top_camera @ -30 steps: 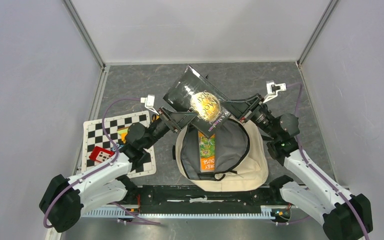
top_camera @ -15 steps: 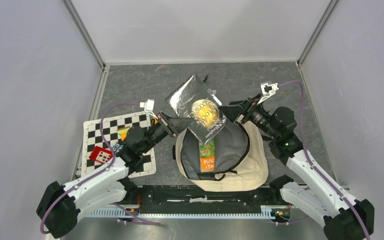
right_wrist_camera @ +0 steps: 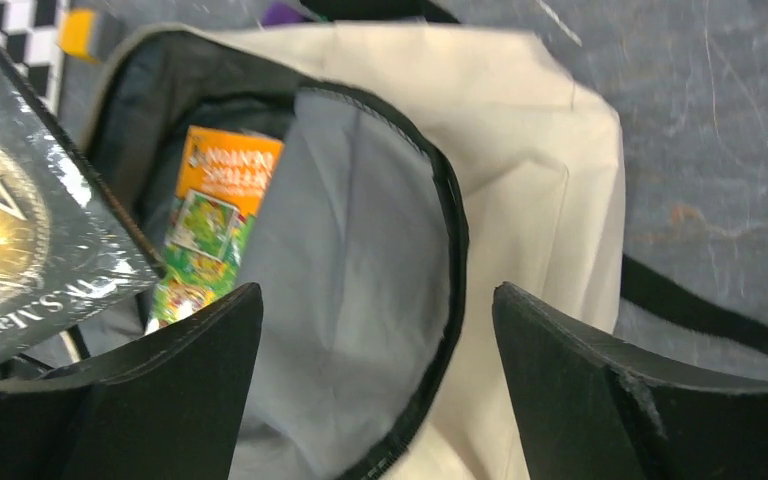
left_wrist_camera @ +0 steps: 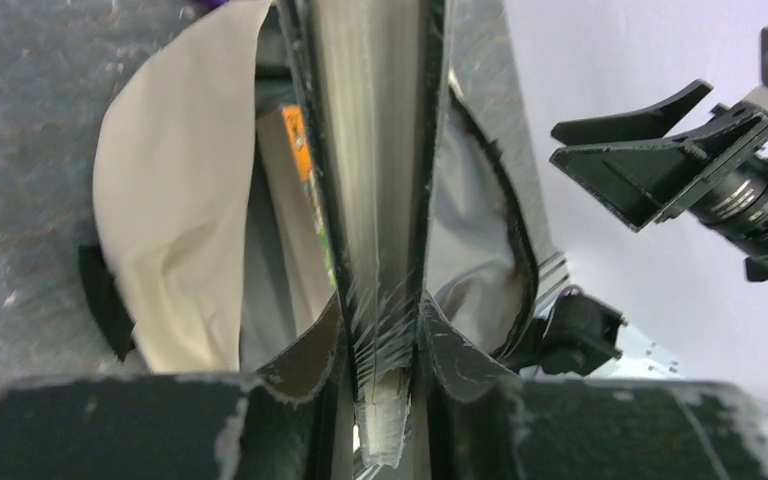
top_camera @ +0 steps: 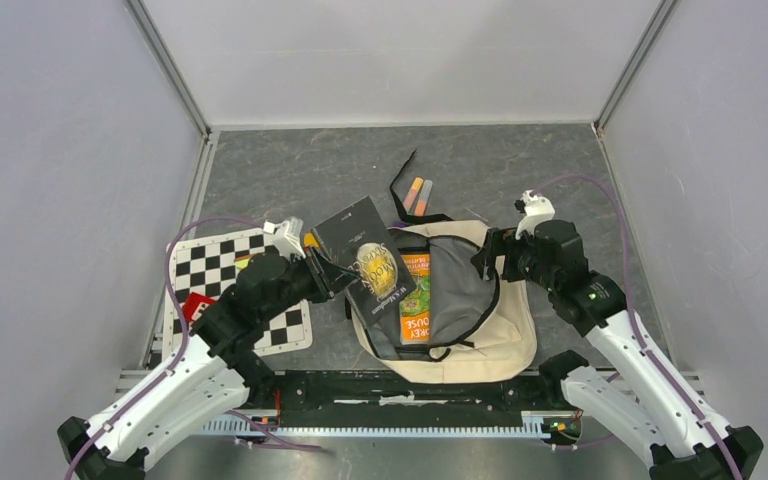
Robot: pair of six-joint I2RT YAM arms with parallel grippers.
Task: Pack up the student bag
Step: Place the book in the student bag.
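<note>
Clamping a black book (top_camera: 365, 262) by its near-left edge, the left gripper (top_camera: 332, 272) sits just beside the left rim of the student bag (top_camera: 512, 335). In the left wrist view the fingers (left_wrist_camera: 460, 365) press on both covers, with the page edge of the book (left_wrist_camera: 375, 150) facing the camera. The book is tilted. Its right part hangs over the bag's open mouth and overlaps an orange book (top_camera: 415, 305) lying inside on the grey lining.

The left arm runs diagonally from the near-left corner, and its forearm crosses the checkered mat (top_camera: 210, 262). A small red item (top_camera: 196, 305) on the mat is partly hidden by the arm.

The right gripper (top_camera: 488, 256) is at the bag's far-right side, pointing in toward the opening. Its jaws are wide apart with nothing between them. In the right wrist view the gripper (right_wrist_camera: 375, 330) frames the bag (right_wrist_camera: 530, 150), the orange book (right_wrist_camera: 222, 205) and a corner of the black book (right_wrist_camera: 30, 230). The right arm rises from the near-right corner with its elbow bent.

The bag lies flat at centre, its near edge against the black rail (top_camera: 390, 392), and a black zip rim rings the mouth. Bare grey table (top_camera: 290, 170) lies beyond the bag and to its right. A black strap (top_camera: 400, 185) with two markers beside it lies just past the bag's far edge. The mat is near the bag's left side but does not touch it.
</note>
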